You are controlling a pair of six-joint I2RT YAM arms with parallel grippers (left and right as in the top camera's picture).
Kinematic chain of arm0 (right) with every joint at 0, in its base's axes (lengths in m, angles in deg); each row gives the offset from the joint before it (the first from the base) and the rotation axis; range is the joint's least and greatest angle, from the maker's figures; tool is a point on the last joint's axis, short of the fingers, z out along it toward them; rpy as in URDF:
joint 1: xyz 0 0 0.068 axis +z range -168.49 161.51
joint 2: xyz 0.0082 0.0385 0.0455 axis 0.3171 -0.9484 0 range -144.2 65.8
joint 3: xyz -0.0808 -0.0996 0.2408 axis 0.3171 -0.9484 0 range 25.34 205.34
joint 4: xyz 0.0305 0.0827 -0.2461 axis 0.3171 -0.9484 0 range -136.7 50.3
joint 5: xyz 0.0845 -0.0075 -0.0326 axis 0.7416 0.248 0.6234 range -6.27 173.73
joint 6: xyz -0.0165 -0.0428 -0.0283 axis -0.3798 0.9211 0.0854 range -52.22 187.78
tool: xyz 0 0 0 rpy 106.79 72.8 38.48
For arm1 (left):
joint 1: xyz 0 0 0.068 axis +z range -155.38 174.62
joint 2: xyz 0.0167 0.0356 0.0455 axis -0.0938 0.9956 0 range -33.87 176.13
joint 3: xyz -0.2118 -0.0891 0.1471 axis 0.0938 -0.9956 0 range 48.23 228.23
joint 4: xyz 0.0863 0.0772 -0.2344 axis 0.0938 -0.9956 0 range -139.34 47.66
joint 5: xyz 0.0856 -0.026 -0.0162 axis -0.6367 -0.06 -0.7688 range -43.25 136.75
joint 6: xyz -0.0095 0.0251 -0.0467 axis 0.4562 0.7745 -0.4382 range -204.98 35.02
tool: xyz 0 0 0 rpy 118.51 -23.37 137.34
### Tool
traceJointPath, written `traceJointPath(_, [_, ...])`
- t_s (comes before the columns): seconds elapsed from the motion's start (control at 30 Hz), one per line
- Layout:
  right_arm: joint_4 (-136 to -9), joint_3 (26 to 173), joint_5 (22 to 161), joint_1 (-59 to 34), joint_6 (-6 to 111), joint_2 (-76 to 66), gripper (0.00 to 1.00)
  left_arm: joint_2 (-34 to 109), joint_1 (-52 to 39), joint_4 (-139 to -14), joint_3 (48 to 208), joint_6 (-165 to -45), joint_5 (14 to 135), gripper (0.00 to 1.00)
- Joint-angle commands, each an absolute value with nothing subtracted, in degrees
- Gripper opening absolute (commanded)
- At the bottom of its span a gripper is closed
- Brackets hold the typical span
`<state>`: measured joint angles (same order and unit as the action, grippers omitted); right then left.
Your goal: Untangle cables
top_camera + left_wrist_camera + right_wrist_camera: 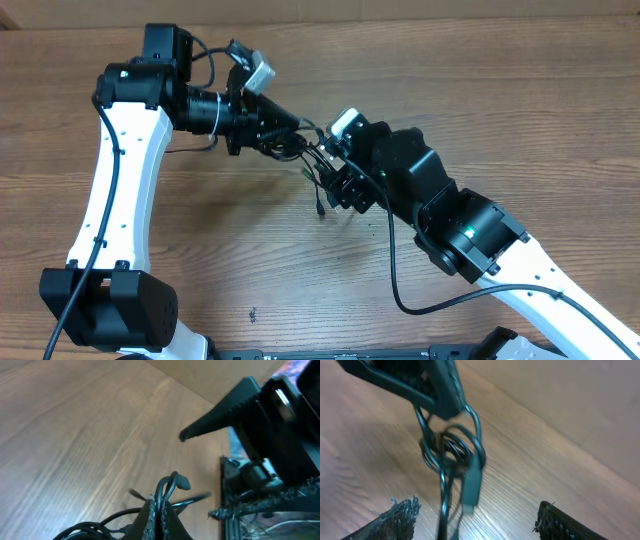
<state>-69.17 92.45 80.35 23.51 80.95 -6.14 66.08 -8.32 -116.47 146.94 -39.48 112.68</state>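
Observation:
The cables (308, 152) are thin black cords knotted in a small bundle above the wooden table, between my two grippers. My left gripper (291, 128) reaches in from the left and is shut on a few strands (165, 491) that loop out past its tips (161, 506). In the right wrist view the knot (451, 447) hangs from the left gripper's fingers (427, 387), and a plug end (471, 482) dangles below. My right gripper (477, 521) is open. Its two pads (400, 516) stand wide apart either side of the hanging strands and hold nothing.
The wooden table (480, 90) runs in all directions. A loose cable end (318, 203) hangs toward the table below the knot. The right arm's own thick black wire (395, 270) loops over the table at the lower middle.

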Motion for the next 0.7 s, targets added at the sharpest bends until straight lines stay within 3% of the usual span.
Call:
traceJointPath(0.0, [-67.05, 92.91, 90.14, 21.21, 86.87, -4.7, 0.76, 66.1, -8.21, -121.84, 147.67, -27.16, 120.17, 0.04])
traceJointPath(0.1, [-66.77, 92.91, 95.67, 19.03, 89.14, -4.72, 0.77, 66.08, -8.26, -130.08, 147.67, -14.39, 123.3, 0.04])
traceJointPath(0.2, [-66.66, 92.91, 107.02, 16.41, 92.55, -4.72, 0.77, 66.1, -9.44, -133.69, 147.67, -9.08, 123.96, 0.04])
traceJointPath(0.3, [-66.64, 92.91, 118.67, 14.74, 94.91, -4.87, 0.77, 66.1, -11.47, -132.86, 147.67, -9.1, 124.41, 0.04])
traceJointPath(0.67, [-72.52, 92.91, 129.92, 14.77, 95.2, -4.87, 0.71, 66.1, -6.66, -125.25, 147.67, -10.74, 134.75, 0.04])
